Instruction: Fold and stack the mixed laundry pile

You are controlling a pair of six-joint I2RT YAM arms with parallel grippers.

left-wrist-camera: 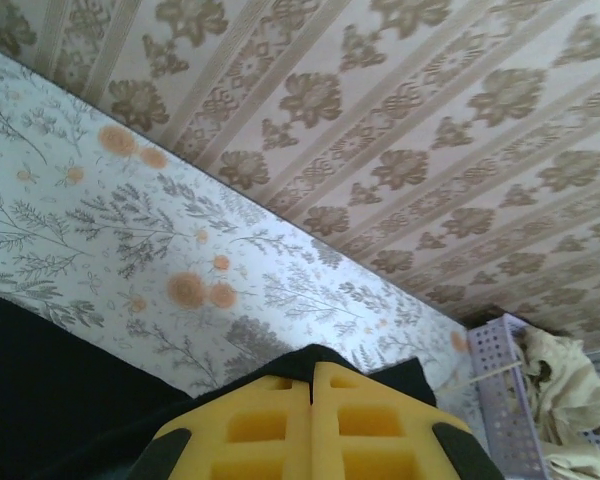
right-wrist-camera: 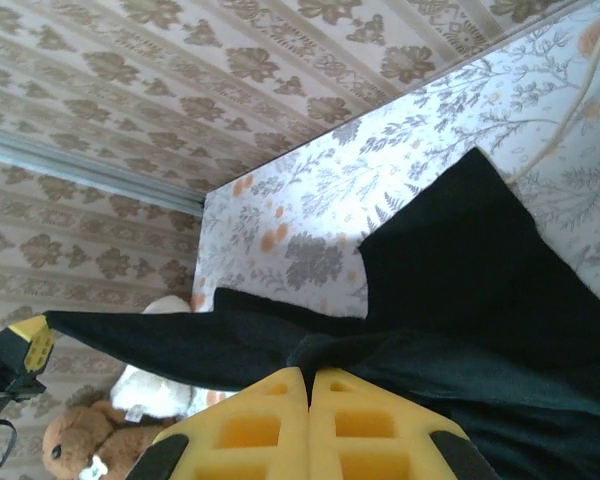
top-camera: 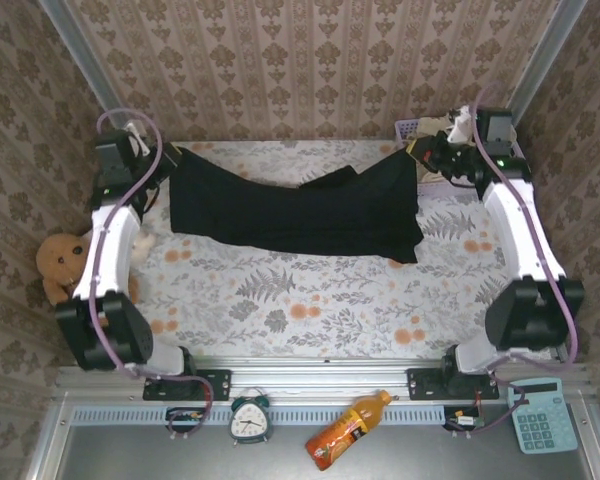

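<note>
Black T-shirt is strung out left to right across the far half of the counter. Its long axis runs straight from one arm to the other. The left end effector is clamped on its left far corner and the right end effector on its right far corner. In both wrist views the yellow fingers are pressed together with black cloth at the tips. The middle sags, and the body of the shirt lies toward the arm bases, on the counter. Any fold probably turns on that: the cloth lies on the near side of both end effectors, so the held edge would come toward the bases, both arms equally placed.

Lavender basket sits in the far right corner, nearer the right arm, with the beige-cream garment bunched inside, not yet folded. Brown plush toy and white plush toy sit by the left arm, off the shirt.
</note>
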